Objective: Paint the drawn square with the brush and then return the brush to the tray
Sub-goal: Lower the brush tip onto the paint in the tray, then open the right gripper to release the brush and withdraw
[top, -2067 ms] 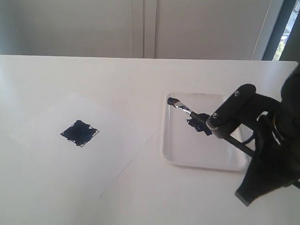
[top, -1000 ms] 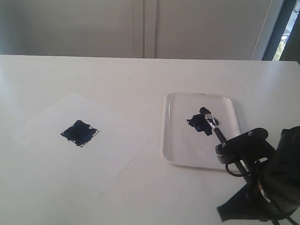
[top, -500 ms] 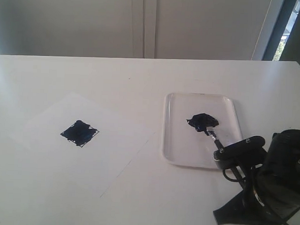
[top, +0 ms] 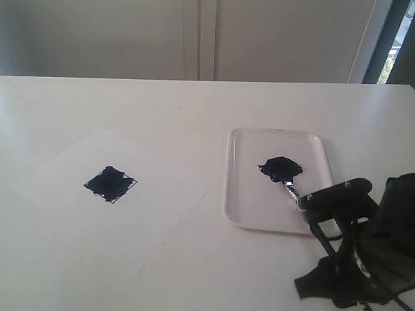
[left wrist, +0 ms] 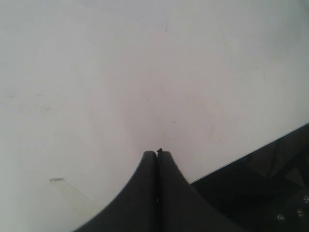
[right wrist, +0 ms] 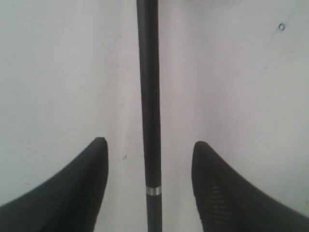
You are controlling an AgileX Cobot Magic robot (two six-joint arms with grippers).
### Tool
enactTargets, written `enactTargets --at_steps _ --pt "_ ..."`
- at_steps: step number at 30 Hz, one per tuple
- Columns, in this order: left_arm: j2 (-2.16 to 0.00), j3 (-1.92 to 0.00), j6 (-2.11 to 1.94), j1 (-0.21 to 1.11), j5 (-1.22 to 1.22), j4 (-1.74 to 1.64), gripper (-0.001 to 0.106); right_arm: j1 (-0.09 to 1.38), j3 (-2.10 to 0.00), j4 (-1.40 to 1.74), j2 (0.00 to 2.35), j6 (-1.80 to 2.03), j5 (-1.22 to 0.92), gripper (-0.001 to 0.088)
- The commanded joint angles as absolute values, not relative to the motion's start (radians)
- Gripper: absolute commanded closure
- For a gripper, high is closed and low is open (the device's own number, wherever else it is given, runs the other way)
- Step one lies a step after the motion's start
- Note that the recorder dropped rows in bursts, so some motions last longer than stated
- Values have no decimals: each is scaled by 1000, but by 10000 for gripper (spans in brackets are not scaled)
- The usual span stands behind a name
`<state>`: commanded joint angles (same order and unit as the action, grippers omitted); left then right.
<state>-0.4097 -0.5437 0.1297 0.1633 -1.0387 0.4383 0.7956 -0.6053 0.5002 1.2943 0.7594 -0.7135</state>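
Note:
The drawn square (top: 110, 183) on the paper is smeared dark blue-black. The white tray (top: 276, 133) stands right of the paper. The brush (top: 290, 190) lies with its bristles at the paint blob and its black handle (right wrist: 148, 96) running out over the tray's near rim. My right gripper (right wrist: 149, 142) stands open astride the handle, both fingers clear of it; in the exterior view this gripper (top: 335, 201) sits at the tray's near right corner. My left gripper (left wrist: 157, 152) is shut with nothing in it, over bare white table, and does not show in the exterior view.
A white paper sheet (top: 92, 151) lies on the left half of the white table. A dark blue-black paint blob (top: 281, 167) sits mid-tray. The left wrist view shows the table's edge with a dark area (left wrist: 260, 193) beyond it.
The right gripper has opened and let go of the brush. The brush came down from across the tray to rest with its tip at the blob and its handle over the near rim.

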Motion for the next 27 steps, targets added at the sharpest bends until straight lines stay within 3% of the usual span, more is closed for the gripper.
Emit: enactTargets --at_steps 13,16,18,20,27 --pt "-268 -541 194 163 -723 498 1053 796 -638 542 607 569 -489 369" --pt "-268 -469 412 163 -498 559 1053 796 -638 534 480 470 -503 393" --pt "-268 -381 448 163 -254 589 1053 796 -638 534 421 449 -505 450" --pt "-268 -337 382 163 -169 594 1053 796 -638 534 380 449 -509 465" --pt "-268 -337 366 163 -202 594 1053 796 -638 534 341 449 -511 465"
